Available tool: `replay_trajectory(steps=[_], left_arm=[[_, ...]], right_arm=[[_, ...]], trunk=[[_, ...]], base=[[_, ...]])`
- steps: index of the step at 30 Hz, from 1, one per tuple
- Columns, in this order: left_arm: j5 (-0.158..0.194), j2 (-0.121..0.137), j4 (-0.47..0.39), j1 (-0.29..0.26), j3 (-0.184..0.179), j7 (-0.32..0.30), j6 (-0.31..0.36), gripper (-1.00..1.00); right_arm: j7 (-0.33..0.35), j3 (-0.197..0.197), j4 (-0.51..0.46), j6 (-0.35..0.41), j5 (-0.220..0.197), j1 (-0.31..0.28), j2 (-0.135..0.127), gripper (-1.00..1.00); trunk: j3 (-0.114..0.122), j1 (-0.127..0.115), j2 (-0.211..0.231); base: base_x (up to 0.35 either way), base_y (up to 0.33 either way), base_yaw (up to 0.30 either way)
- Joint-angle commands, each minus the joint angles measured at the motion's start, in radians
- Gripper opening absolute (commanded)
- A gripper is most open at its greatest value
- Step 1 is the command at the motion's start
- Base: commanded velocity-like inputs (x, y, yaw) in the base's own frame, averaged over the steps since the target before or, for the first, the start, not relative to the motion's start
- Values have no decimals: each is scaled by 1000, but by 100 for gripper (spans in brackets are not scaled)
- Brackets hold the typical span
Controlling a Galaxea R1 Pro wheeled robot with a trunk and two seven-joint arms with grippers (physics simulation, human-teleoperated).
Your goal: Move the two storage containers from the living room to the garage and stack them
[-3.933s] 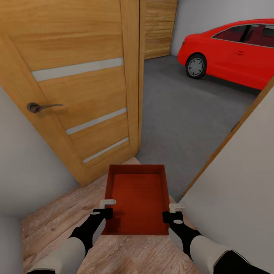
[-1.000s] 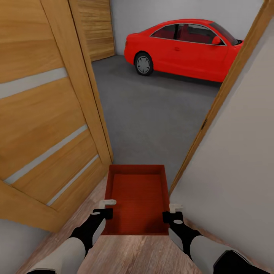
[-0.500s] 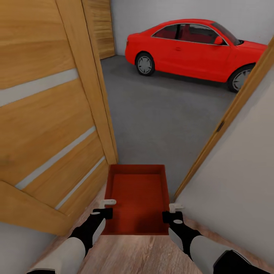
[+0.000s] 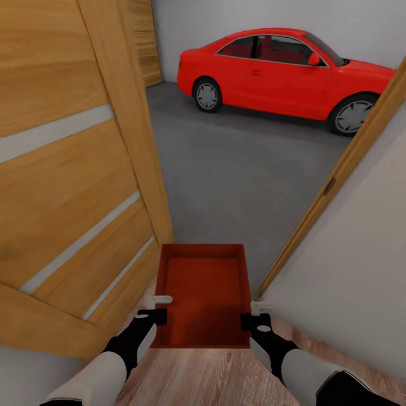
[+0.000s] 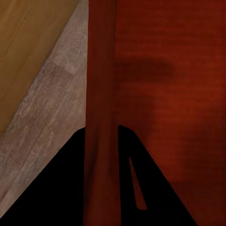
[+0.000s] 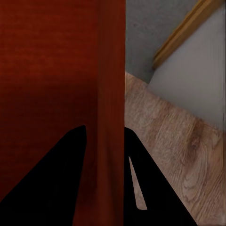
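Gripping one bin [image 4: 204,293] by its side walls, the left gripper [image 4: 159,307] and right gripper [image 4: 256,313] each pinch a wall between their fingers, as both wrist views confirm. The bin hangs in the doorway, over the edge where wood planks meet the grey floor [image 4: 237,175]. Compared with half a second ago, the view has shifted: the car [image 4: 282,73] sits further left and the door [image 4: 73,169] covers more of the frame. The car's front is cut off by the door frame [image 4: 332,180].
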Motion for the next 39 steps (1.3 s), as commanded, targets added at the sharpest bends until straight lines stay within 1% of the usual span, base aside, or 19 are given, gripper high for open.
replay_trajectory(steps=[1, 19, 23, 39], left_arm=[[2, 6, -62, -1, 10, 4, 7, -100], [2, 6, -62, -1, 11, 7, 7, -100], [4, 6, -62, -1, 10, 4, 8, -100], [4, 5, -62, -1, 10, 3, 8, -100]], right_arm=[[0, 24, 42, -1, -13, 0, -1, -100], [0, 24, 42, -1, -12, 0, -1, -100], [0, 24, 42, -1, -12, 0, -1, -100], [0, 24, 42, -1, -13, 0, -2, -100]], trunk=[[-1, 0, -1], [-1, 0, -1], [-1, 0, -1], [-1, 0, -1]], base=[[0, 1, -239], [0, 0, -240], [4, 11, -121], [141, 259, -3]])
